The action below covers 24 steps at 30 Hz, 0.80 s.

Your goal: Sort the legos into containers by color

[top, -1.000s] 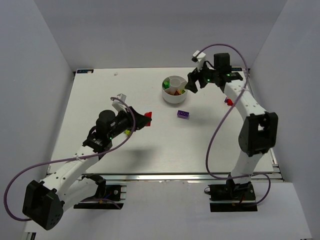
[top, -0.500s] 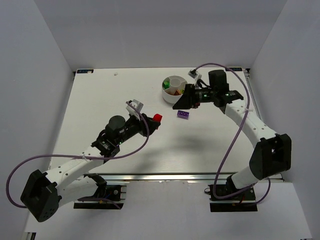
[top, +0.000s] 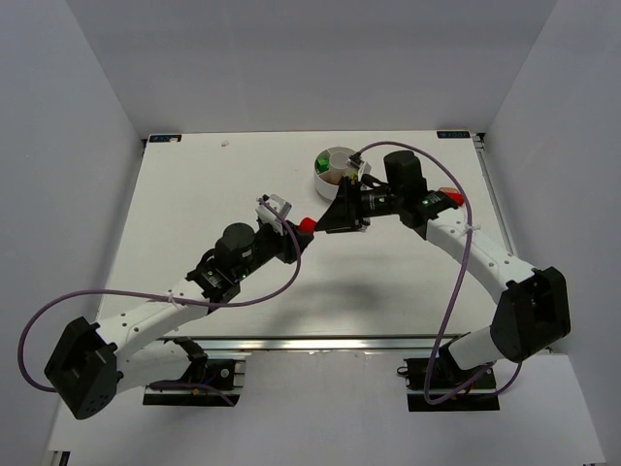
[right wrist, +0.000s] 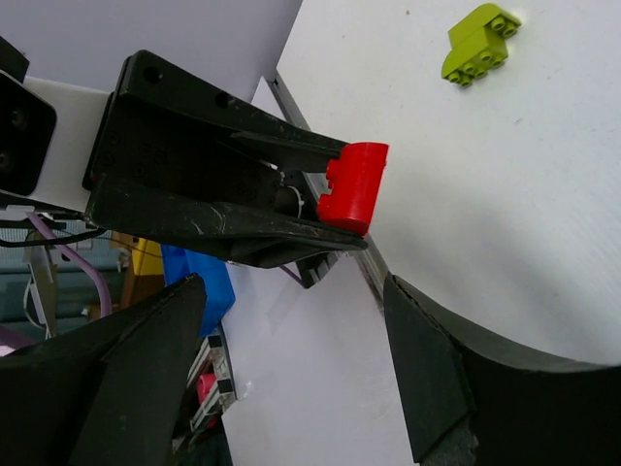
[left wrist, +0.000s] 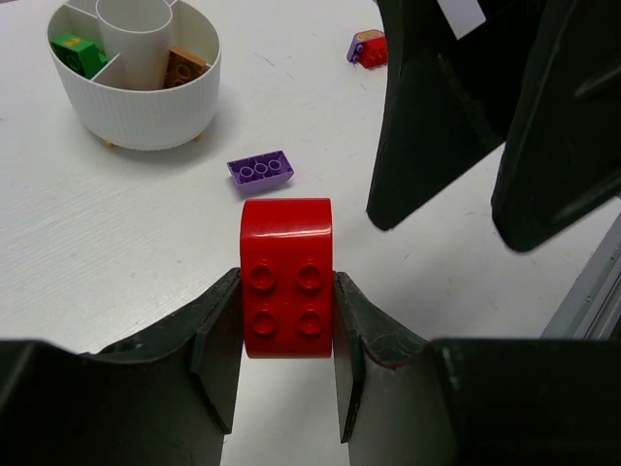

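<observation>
My left gripper [top: 303, 231] is shut on a red brick [left wrist: 286, 277] and holds it above the table, studs facing the left wrist camera. My right gripper [top: 330, 216] is open and empty, pointing at the left gripper from just beyond it, with the red brick [right wrist: 354, 184] straight ahead of its jaws. The white dish [left wrist: 146, 121] stands behind, holding a green brick [left wrist: 80, 53] and an orange-brown brick [left wrist: 182, 68] in separate wedges. A purple brick [left wrist: 260, 171] lies on the table near the dish. A yellow-green brick [right wrist: 478, 44] lies on the table beyond the left gripper.
A small red and purple piece [left wrist: 369, 49] lies on the table to the right, also in the top view [top: 445, 194]. The dish [top: 330, 165] stands at the back centre. The right gripper's black fingers [left wrist: 437, 107] fill the upper right of the left wrist view.
My left gripper has carried the red brick slightly right. My right gripper has swung from beside the dish down and left to face it, covering the purple brick in the top view.
</observation>
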### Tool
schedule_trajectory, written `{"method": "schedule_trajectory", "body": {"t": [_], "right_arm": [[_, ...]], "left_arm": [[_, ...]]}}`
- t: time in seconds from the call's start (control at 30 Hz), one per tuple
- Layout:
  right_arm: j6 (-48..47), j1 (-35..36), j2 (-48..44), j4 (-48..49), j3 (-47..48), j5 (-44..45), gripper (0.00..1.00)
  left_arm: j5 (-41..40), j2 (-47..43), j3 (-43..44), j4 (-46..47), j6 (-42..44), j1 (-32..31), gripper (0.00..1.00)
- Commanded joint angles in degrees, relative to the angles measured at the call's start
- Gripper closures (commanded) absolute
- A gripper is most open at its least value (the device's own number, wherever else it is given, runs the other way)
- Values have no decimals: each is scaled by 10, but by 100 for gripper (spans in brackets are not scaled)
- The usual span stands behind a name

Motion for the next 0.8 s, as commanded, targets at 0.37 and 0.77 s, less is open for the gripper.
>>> {"method": "schedule_trajectory", "body": {"t": [0.37,0.77], "right_arm": [[18,12,38,34,22,23,29],[19,20,67,38,40,30,42]], "left_arm": [[-21,-13,7,20,-2,-29,85],[-17,4,12,31,-10,-35,85]]}}
